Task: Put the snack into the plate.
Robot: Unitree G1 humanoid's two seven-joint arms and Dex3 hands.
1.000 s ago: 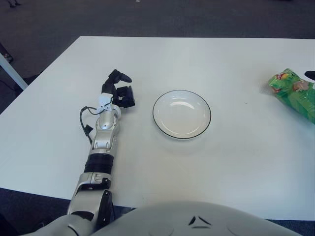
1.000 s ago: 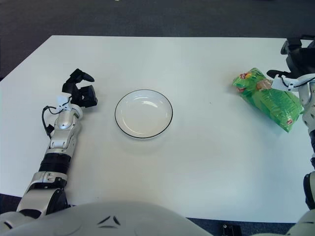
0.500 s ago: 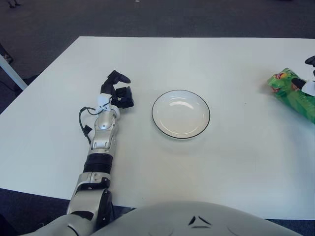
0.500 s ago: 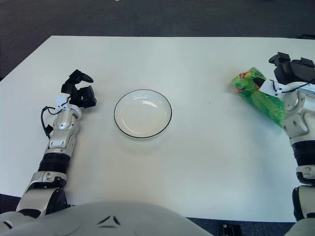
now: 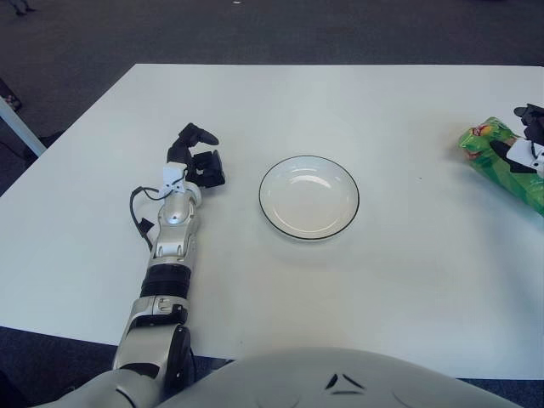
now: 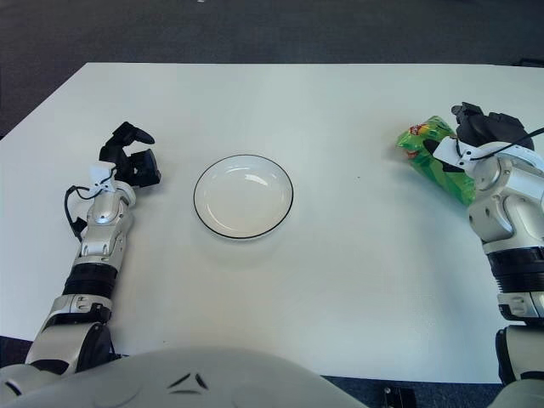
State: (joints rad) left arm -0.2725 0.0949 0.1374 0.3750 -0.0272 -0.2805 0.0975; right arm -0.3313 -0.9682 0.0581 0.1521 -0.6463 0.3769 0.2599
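Observation:
The snack is a green bag lying on the white table near its right edge, also seen as the snack in the left eye view. My right hand sits on top of the bag's right part and covers it; only the bag's left end shows. The round white plate with a dark rim stands empty in the middle of the table, well to the left of the bag. My left hand shows left of the plate, loosely bent and holding nothing.
The white table runs to a far edge at the top and a near edge by my body. Dark carpet lies beyond it. My right forearm runs along the table's right side.
My right hand has come in from the far right edge, leftward and nearer, onto the snack bag. The bag stays where it lay. The left hand has barely shifted.

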